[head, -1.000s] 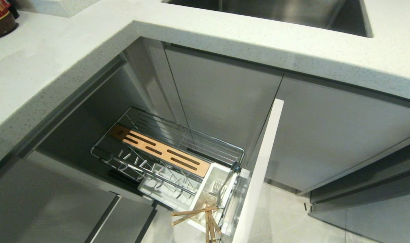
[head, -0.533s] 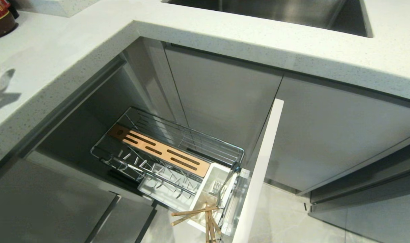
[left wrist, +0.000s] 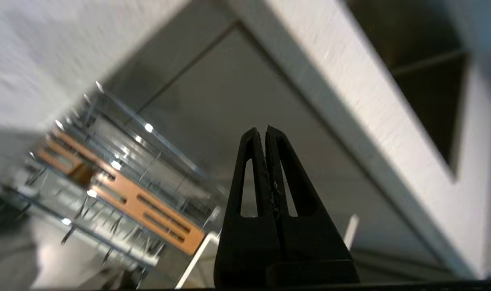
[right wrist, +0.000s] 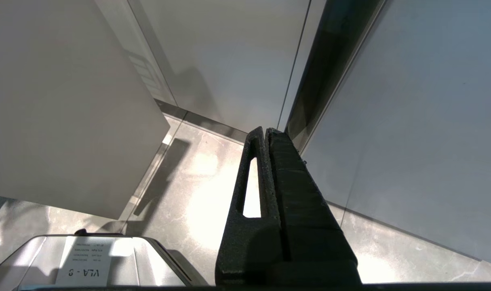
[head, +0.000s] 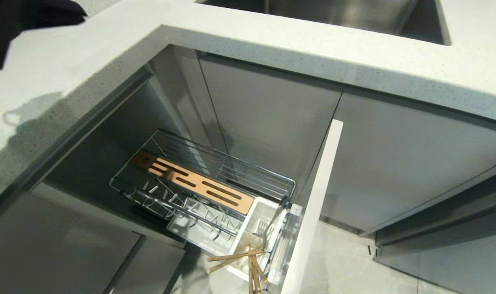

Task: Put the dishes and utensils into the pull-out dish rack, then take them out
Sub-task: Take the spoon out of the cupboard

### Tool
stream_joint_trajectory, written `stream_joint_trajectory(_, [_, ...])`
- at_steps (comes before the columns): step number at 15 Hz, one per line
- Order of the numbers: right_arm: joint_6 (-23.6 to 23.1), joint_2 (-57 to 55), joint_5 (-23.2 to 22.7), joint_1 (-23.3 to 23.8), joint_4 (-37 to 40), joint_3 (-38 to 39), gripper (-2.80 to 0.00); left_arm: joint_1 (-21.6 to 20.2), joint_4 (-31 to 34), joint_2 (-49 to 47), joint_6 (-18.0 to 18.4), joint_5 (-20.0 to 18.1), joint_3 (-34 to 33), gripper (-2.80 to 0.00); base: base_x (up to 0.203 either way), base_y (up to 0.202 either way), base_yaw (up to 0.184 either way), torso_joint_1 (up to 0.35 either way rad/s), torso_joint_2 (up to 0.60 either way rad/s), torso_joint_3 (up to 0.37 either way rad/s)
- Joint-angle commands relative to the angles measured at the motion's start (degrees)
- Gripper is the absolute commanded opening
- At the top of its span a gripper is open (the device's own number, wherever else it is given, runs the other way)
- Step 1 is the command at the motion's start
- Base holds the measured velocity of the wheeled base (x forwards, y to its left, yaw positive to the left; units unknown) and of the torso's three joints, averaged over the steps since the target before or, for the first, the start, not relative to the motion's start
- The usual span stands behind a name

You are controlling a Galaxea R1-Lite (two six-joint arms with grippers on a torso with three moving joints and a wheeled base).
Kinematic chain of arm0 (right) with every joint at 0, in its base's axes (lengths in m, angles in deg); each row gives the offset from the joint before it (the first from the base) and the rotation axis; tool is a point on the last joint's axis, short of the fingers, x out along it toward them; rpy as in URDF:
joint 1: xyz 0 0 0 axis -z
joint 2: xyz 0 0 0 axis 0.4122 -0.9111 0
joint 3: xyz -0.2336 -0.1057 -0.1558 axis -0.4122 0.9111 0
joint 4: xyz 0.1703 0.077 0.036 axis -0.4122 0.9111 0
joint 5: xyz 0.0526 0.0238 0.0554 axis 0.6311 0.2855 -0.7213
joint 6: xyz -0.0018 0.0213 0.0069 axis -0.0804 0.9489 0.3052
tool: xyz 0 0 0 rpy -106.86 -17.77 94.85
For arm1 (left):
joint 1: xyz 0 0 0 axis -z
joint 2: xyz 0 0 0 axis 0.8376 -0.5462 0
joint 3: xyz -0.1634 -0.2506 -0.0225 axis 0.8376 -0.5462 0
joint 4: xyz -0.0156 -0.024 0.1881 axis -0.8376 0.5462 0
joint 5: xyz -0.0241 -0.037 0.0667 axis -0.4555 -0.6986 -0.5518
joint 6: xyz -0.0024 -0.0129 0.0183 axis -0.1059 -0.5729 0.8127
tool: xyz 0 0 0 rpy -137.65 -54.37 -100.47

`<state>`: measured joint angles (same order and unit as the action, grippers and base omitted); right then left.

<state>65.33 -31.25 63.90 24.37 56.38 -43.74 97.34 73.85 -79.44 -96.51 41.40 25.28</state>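
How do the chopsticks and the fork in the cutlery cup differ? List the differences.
The chopsticks are light-brown wood; the fork is silver metal. The chopsticks splay out over the holder's rim; the fork lies inside it. Both sit in the white cutlery cup.

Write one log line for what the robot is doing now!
left gripper: shut, empty, above rack | right gripper: shut, parked | chopsticks, fork: in cup | plate prongs: bare
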Motion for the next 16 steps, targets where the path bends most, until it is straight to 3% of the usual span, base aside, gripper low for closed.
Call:
stream_joint_trajectory(1, [-0.02, -0.02, -0.02, -0.02, 0.01, 0.0, -2.8, 1.63, 2.0, -4.34, -0.34, 0.21, -1.11, -2.8, 0.0, 0.0, 0.0, 0.0, 0.0, 0.0])
stream_joint_trajectory(4, [-0.02, -0.02, -0.05, -0.02, 0.01, 0.0, -2.8, 2.35, 9.76, -10.64, -2.18, 0.14, 0.73, -2.8, 0.0, 0.0, 0.0, 0.0, 0.0, 0.0])
stream_joint_trajectory(8, [-0.02, -0.02, -0.02, -0.02, 0.01, 0.0, -2.8, 6.59, 31.98, -19.5, -7.82, -0.24, 8.98, -2.8, 0.0, 0.0, 0.0, 0.0, 0.0, 0.0])
stream_joint_trajectory(9, [-0.02, -0.02, -0.04, 0.06, 0.01, 0.0, -2.8, 7.69, 34.98, -21.78, -8.82, -0.5, 9.99, -2.8, 0.0, 0.0, 0.0, 0.0, 0.0, 0.0])
stream_joint_trajectory(11, [-0.02, -0.02, -0.03, 0.06, 0.01, 0.0, -2.8, 9.04, 36.5, -25.5, -10.81, -2.12, 10.99, -2.8, 0.0, 0.0, 0.0, 0.0, 0.0, 0.0])
stream_joint_trajectory(14, [-0.02, -0.02, 0.03, -0.02, 0.01, 0.0, -2.8, 10.31, 36.16, -29.67, -20.4, -8.93, 14.74, -2.8, 0.0, 0.0, 0.0, 0.0, 0.0, 0.0])
stream_joint_trajectory(16, [-0.02, -0.02, -0.04, -0.01, 0.0, 0.0, -2.8, 10.85, 33.84, -32.62, -24.24, -9.65, 14.87, -2.8, 0.0, 0.0, 0.0, 0.0, 0.0, 0.0])
